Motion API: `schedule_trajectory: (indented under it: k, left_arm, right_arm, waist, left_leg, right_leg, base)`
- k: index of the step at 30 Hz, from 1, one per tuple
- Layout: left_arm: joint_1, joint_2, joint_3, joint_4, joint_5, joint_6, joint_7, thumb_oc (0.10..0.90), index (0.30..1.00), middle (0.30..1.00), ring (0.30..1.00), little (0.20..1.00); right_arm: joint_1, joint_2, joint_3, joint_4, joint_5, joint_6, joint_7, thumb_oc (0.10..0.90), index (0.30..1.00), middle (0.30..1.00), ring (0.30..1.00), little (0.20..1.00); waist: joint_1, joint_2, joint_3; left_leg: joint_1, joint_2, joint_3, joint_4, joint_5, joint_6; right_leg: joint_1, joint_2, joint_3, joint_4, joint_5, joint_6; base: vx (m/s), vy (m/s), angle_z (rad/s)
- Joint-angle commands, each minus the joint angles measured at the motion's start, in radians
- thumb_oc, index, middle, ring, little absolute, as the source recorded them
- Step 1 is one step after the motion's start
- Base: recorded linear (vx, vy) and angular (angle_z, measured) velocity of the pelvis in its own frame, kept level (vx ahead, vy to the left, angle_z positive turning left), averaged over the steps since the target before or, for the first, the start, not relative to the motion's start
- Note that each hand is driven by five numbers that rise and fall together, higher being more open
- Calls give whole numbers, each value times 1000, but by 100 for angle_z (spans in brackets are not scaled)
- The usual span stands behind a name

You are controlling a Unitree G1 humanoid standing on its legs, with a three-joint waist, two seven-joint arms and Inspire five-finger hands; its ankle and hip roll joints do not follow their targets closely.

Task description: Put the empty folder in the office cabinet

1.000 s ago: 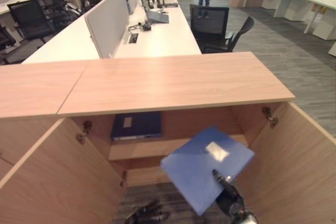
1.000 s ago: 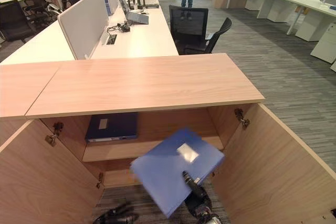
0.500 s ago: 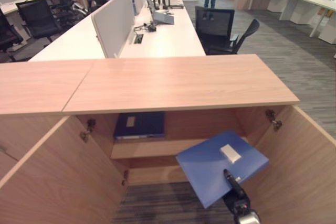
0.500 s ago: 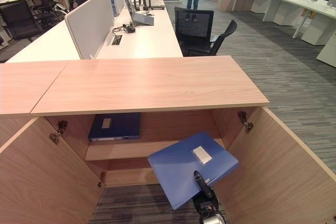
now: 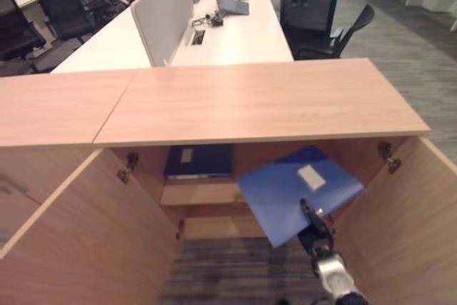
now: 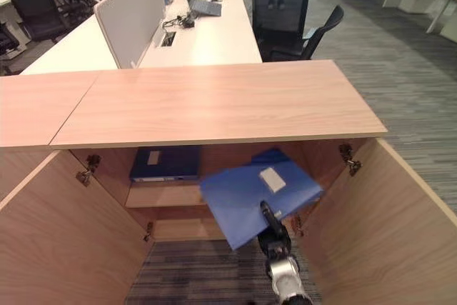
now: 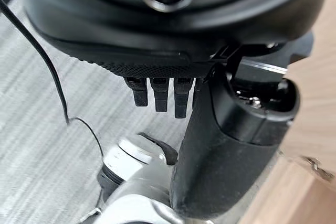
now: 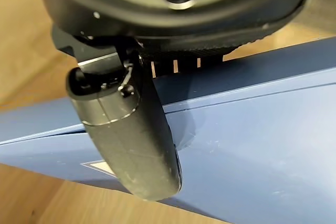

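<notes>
A light-blue folder [image 5: 293,191] with a white label is tilted in the open front of the wooden office cabinet [image 5: 257,101], its far corner just under the cabinet top and over the shelf [image 5: 200,193]. My right hand [image 5: 315,229] grips its near edge from below, at the right side of the opening. The thumb [image 8: 137,140] presses on the folder's cover [image 8: 262,129], and the fingers are under it. My left hand [image 7: 226,145] hangs over the carpet, fingers relaxed and holding nothing.
A dark-blue folder [image 5: 198,161] lies flat on the left part of the shelf. Both cabinet doors stand open, left [image 5: 86,241] and right [image 5: 410,219]. Behind the cabinet are white desks [image 5: 228,30], black chairs [image 5: 307,16] and a person standing far off.
My right hand has carried the blue folder forward, from in front of the lower compartment to the shelf opening. The camera has also shifted. My left hand has left the eye views.
</notes>
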Motion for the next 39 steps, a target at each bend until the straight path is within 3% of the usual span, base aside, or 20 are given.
schedule_trajectory:
  k: [1,6,8,10,15,16,17,19,22,26,31,39]
  left_arm:
    - [-28,23,-37,59,56,-6,26,800,900,900,900,900]
    - [-41,34,-70,47,58,-13,41,800,900,900,900,900]
    - [-44,39,-116,11,45,-27,44,800,900,900,900,900]
    - [-42,39,-134,9,53,-26,41,800,900,900,900,900]
    - [-76,85,-154,24,66,-26,59,800,900,900,900,900]
    - [-88,102,-157,21,68,-28,63,800,900,900,900,900]
    - [-90,103,-157,21,68,-28,63,800,900,900,900,900]
    - [-97,123,-165,13,69,-29,69,800,900,900,900,900]
    - [-100,138,-186,-8,58,-33,75,800,900,900,900,900]
    - [-107,156,-212,-31,48,-45,85,800,900,900,900,900]
    - [-97,162,-229,-44,51,-47,93,800,900,900,900,900]
    - [-60,177,-250,-64,69,-44,99,800,900,900,900,900]
  right_arm:
    - [-184,1,-17,-153,31,-91,48,400,300,300,300,300]
    - [-315,-45,-31,-154,30,-131,21,400,300,300,300,300]
    - [-439,-95,-45,-108,20,-149,-6,400,300,300,300,300]
    - [-484,-104,-52,-92,19,-154,-13,400,300,300,300,300]
    - [-675,-159,-62,-5,41,-184,-61,400,300,300,300,300]
    - [-742,-166,-64,9,49,-194,-77,400,300,300,300,300]
    - [-747,-167,-65,12,51,-194,-76,400,300,300,300,300]
    - [-796,-185,-65,29,66,-213,-90,400,300,300,300,300]
    - [-824,-207,-85,22,80,-247,-106,400,300,300,300,300]
    - [-878,-250,-83,5,81,-290,-130,400,300,300,300,300]
    - [-911,-284,-80,-4,82,-316,-142,400,300,300,300,300]
    - [-951,-319,-90,-12,103,-348,-149,400,300,300,300,300]
  waist:
    - [16,-43,69]
    - [41,-29,129]
    - [57,-8,179]
    - [61,-2,191]
    - [100,-8,217]
    - [126,-11,222]
    - [128,-13,226]
    - [155,-32,216]
    - [162,-37,234]
    - [165,-20,258]
    - [172,7,247]
    - [194,19,215]
  left_leg:
    - [-9,8,-13,-7,-27,-37]
    - [-85,4,-32,-7,-2,-34]
    - [-164,2,-42,8,16,-30]
    - [-197,2,-39,15,22,-25]
    - [-374,6,-17,102,15,-14]
    - [-422,19,-5,130,-10,-21]
    - [-442,17,8,141,11,-14]
    - [-498,30,16,180,-21,-26]
    - [-551,31,3,237,-36,-24]
    - [-606,19,-24,299,-66,-19]
    - [-687,4,-49,379,-101,-5]
    - [-757,-22,-78,442,-130,5]
  right_leg:
    - [33,-35,-17,7,-39,61]
    - [-34,-43,-29,7,-21,64]
    - [-98,-60,-47,21,-6,67]
    - [-131,-67,-51,36,-4,68]
    - [-315,-104,-58,167,-29,66]
    - [-372,-116,-100,223,-51,85]
    - [-389,-122,-112,229,-31,74]
    - [-418,-132,-161,259,-62,84]
    - [-452,-136,-178,291,-87,74]
    - [-502,-162,-179,354,-114,69]
    - [-574,-199,-167,459,-161,55]
    - [-631,-223,-168,543,-208,41]
  base:
    - [-83,26,14]
    - [-91,29,12]
    - [-185,92,11]
    - [-127,67,13]
    - [-103,49,-4]
    - [-112,36,-13]
    - [-17,0,-17]
    - [7,-79,-28]
    - [4,-74,-8]
    - [0,-33,18]
    - [-5,-16,17]
    - [-3,-24,17]
